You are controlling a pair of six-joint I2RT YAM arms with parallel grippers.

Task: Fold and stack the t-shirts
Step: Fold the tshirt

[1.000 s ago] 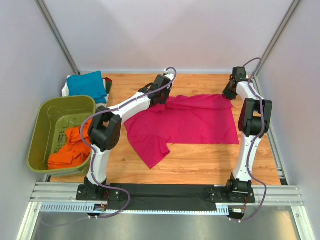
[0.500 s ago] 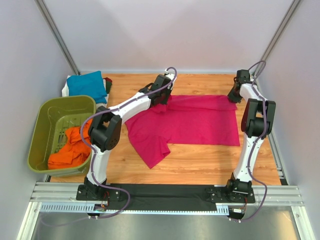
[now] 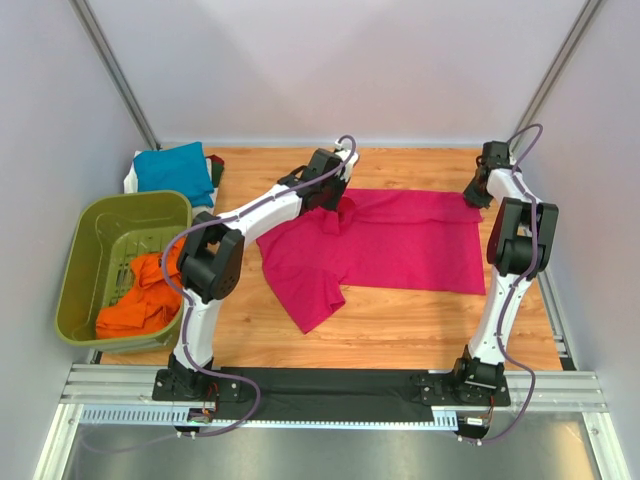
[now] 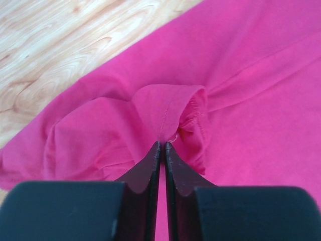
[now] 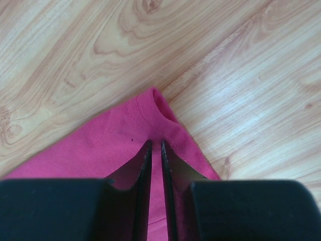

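One table (image 3: 420,320) carries the pink shirt (image 3: 400,245), spread toward its far edge. The left gripper (image 4: 163,146) clamps a bunched seam, the right gripper (image 5: 154,145) the far-right corner; pull apart evenly and low, I judge, to flatten wrinkles.

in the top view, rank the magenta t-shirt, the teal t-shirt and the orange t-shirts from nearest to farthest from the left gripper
1. magenta t-shirt, mid-table, pinched in the left gripper.
2. teal t-shirt, in the far-left corner.
3. orange t-shirts, in the basket at the left edge, nearer the arm bases.
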